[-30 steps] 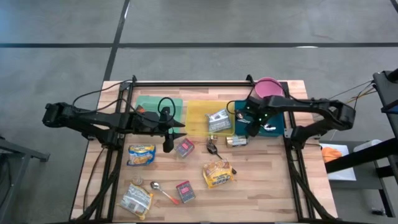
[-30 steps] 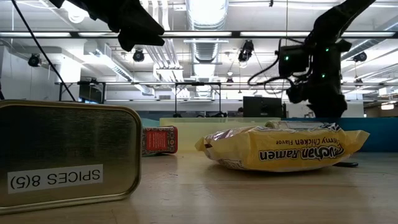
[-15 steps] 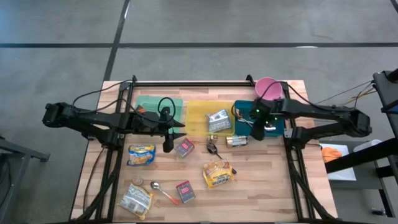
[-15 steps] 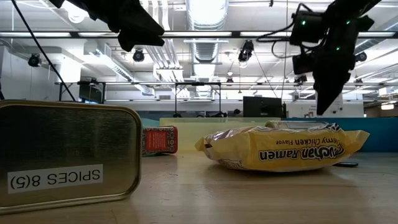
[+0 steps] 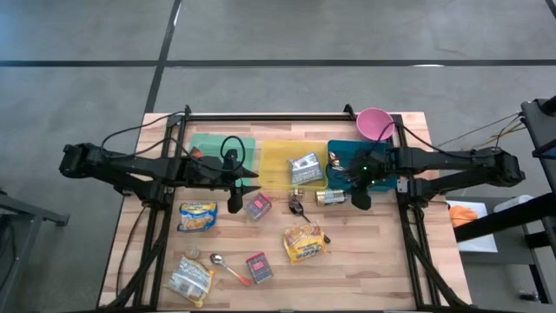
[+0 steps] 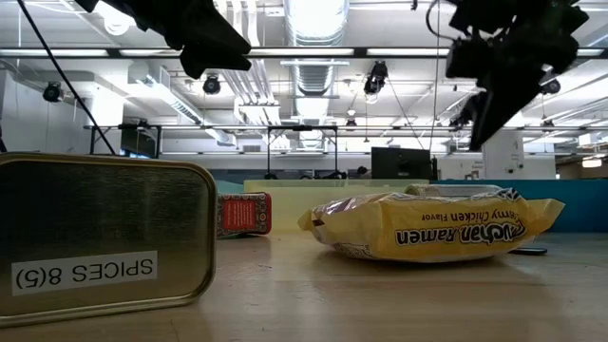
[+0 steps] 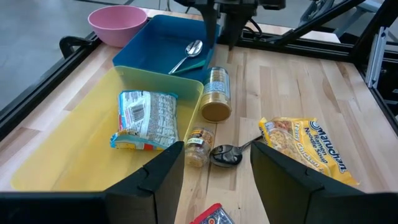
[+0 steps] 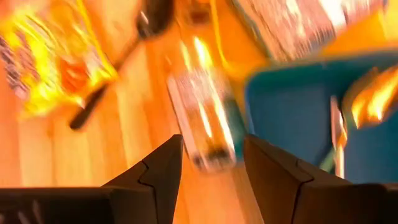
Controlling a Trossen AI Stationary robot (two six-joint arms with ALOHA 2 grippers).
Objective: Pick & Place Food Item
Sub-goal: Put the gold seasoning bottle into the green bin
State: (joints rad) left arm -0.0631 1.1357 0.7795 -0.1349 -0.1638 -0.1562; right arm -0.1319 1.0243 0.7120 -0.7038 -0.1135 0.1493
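Gold-capped, the spice jar [image 5: 330, 197] lies on its side on the wood just near of the blue tray [image 5: 337, 153], and I judge it my next pick. My right gripper [image 5: 360, 199] hangs above the table close to the jar's right end, jaws partly open and empty; its own camera is smeared, so I can't be sure how squarely the fingers line up with the jar. To do this well I'd turn the wrist so the fingers straddle the jar across its width, not end to end, and come straight down over its middle. It is round and may roll, so I'd close slowly and evenly. The dark spoon [image 7: 226, 154] and a smaller jar [image 7: 198, 146] lie just left of it; I'd keep clear of both. My left gripper [image 5: 234, 205] waits over the table's middle left, jaws partly open, holding nothing.
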